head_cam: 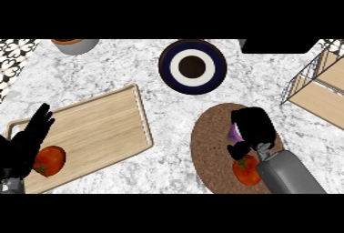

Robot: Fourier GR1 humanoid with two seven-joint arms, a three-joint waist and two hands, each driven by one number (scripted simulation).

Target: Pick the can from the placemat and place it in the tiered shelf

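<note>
Head view, right robot hand (252,124) curled over purple can (235,134), orientation hidden.

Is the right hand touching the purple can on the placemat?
Touching: in the head view the right hand curls over the purple can, hiding most of it.

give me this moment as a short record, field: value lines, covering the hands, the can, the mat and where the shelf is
right hand: right hand over the placemat, fingers curled round a purple can, mostly hidden
left hand: left hand open at the view's left edge, resting over the cutting board
placemat: round, brown, woven; also holds a tomato beside the right forearm
cutting board: wooden, with a second tomato near the left hand
tiered shelf: tiered shelf at the right edge, wire frame with wooden tiers; can not yet in it
other: dark plate behind the placemat
</note>
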